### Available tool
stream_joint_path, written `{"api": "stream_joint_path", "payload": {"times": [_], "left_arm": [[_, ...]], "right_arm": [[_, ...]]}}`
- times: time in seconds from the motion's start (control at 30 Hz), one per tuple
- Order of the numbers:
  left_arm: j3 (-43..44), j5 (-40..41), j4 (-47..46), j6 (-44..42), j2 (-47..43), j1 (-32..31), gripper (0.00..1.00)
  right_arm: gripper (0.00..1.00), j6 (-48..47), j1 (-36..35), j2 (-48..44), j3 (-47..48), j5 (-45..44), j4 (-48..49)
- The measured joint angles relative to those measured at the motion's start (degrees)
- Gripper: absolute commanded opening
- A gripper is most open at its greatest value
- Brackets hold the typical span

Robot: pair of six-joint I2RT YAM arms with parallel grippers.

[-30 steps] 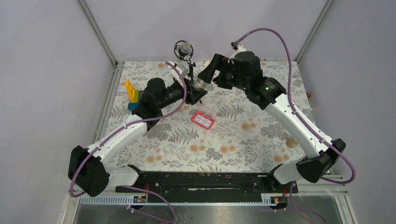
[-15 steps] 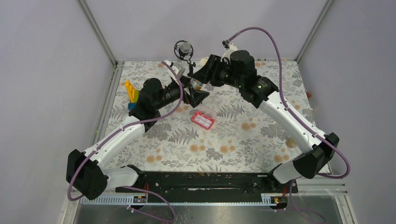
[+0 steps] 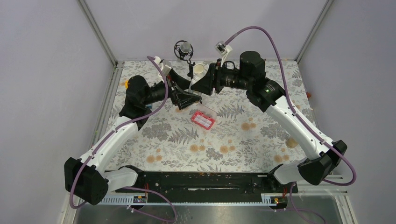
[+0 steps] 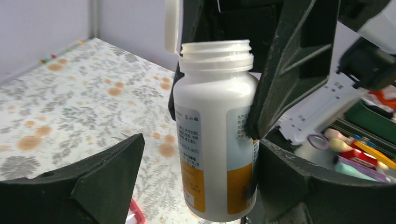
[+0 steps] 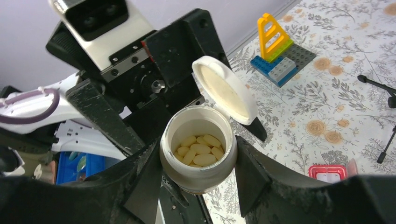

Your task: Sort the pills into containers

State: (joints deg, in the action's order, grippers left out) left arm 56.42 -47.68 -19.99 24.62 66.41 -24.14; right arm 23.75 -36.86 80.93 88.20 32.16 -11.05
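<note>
A white bottle (image 5: pixel 198 161) with an orange label (image 4: pixel 194 184) is held upright in the air, my right gripper (image 5: pixel 197 156) shut on its body. Its flip cap (image 5: pixel 226 91) stands open, and several pale yellow pills (image 5: pixel 200 148) lie inside. My left gripper (image 4: pixel 201 142) is open around the lower part of the bottle, its left finger well clear of it. In the top view both grippers meet above the back of the cloth, left gripper (image 3: pixel 186 97) and right gripper (image 3: pixel 201 85). The pink compartment box (image 3: pixel 202 120) lies on the cloth just in front of them.
A blue, yellow and grey toy-brick block (image 5: pixel 276 52) stands at the cloth's left side, behind the left arm. A black microphone stand (image 3: pixel 185 49) rises at the back edge. The floral cloth (image 3: pixel 243 140) covers the table between grey walls.
The bottle has passed from the left gripper to the right one. The left jaws opened and that arm rose a little; the right jaws closed on the bottle. The cap now stands open.
</note>
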Motion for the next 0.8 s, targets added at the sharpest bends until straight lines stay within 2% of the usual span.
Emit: {"api": "stream_joint_path", "payload": {"times": [0.1,0.3,0.4,0.43,0.5,0.57,0.63,0.7,0.8], "left_arm": [[0.0,-4.6,-0.6,2.7,1.0,0.2,0.71],[0.0,-8.9,-1.6,5.4,1.2,0.1,0.47],[0.0,-9.2,-2.7,6.2,1.2,0.2,0.28],[0.0,-9.2,-2.8,6.3,1.2,0.2,0.24],[0.0,-9.1,-3.1,6.4,1.2,0.2,0.02],[0.0,-9.2,-3.1,6.4,1.2,0.2,0.0],[0.0,-9.2,-3.0,6.2,1.2,0.2,0.0],[0.0,-9.2,-2.4,5.5,1.4,0.3,0.0],[0.0,-8.3,-0.7,3.3,1.4,0.2,0.0]], "right_arm": [[0.29,-1.1,0.2,0.0,0.0,2.2,0.0],[0.29,-2.0,0.2,0.0,0.0,4.1,0.8],[0.31,-2.1,0.3,0.0,0.0,4.6,1.6],[0.34,-2.1,0.3,0.0,0.0,4.8,1.8],[0.45,-1.9,0.4,0.0,-0.3,5.0,2.6],[0.73,-1.5,0.5,0.0,-0.7,5.0,3.2],[0.87,-0.6,0.5,0.0,-0.7,4.8,3.2],[0.91,0.3,0.5,-0.1,-0.7,3.7,3.5],[0.92,1.4,0.6,-0.5,-0.8,0.0,3.5]]}}
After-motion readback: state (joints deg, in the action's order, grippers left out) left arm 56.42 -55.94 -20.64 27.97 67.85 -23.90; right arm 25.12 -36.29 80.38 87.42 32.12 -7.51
